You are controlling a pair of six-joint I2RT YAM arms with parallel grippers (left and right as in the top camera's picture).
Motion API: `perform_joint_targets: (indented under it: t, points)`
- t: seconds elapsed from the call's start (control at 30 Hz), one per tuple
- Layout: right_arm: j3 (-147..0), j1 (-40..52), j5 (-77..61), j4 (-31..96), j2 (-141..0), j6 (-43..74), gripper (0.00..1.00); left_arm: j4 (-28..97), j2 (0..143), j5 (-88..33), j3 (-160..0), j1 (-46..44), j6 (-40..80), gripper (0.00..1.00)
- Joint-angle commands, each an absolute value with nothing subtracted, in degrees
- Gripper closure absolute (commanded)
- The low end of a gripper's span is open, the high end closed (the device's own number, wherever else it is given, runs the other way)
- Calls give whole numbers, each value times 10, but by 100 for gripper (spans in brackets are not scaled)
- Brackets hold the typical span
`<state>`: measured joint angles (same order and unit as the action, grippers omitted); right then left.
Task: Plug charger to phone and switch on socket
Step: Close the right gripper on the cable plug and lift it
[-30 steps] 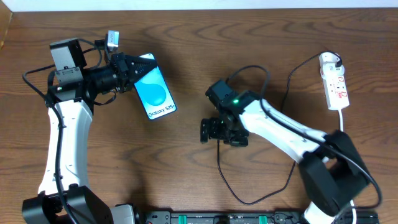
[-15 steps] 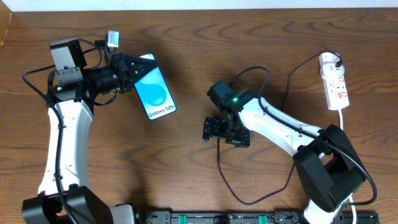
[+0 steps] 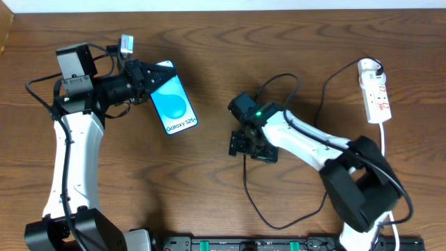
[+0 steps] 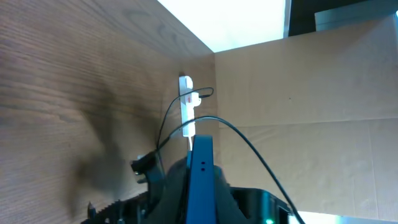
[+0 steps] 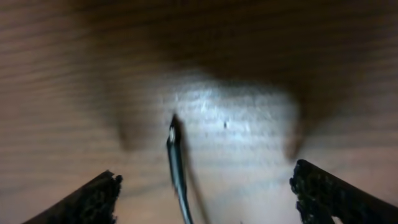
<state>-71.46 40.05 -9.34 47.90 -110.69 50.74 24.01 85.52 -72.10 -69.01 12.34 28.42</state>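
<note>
My left gripper is shut on the top end of the phone and holds it off the table, light-blue screen up. In the left wrist view the phone shows edge-on between the jaws. My right gripper points down at the table over the charger's thin black cable. In the right wrist view the connector tip lies on the wood between the two open fingers, touching neither. The white socket lies at the far right with the white plug in its upper end.
The charger cable loops from the socket down toward the table's front edge and back up to my right gripper. A cardboard wall stands beyond the table in the left wrist view. A black rail runs along the front edge.
The right arm's elbow and shoulder have swung left while its gripper stayed over the cable end, shifting slightly. The left arm and phone have not moved.
</note>
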Motion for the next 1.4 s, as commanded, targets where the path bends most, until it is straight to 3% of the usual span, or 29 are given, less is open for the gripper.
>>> perform_joint_targets:
  t: [0.0,0.13,0.33,0.47,0.57,0.7,0.87,1.17,1.37]
  points:
    - [-711,406,-98,470,-1142,514,17,235,856,-743,-692,125,279,93]
    - [-711,402,-112,469,-1151,515,21,231,856,-743,-692,125,279,93]
    - [-711,404,-125,476,-1151,514,39,231,856,-743,-692,125,279,92]
    - [-711,411,-126,478,-1151,515,41,231,856,-743,-692,125,279,93]
    - [-711,416,-126,477,-1151,515,51,232,856,-744,-692,125,279,93]
    - [-711,417,-126,475,-1151,515,71,232,856,-744,-692,125,279,93]
    - [-711,417,-126,473,-1151,514,84,232,856,-744,-692,125,279,93]
    - [-711,417,-121,467,-1151,515,88,232,856,-743,-692,125,279,92]
    - [-711,410,-119,440,-1151,505,99,231,856,-743,-692,125,279,93]
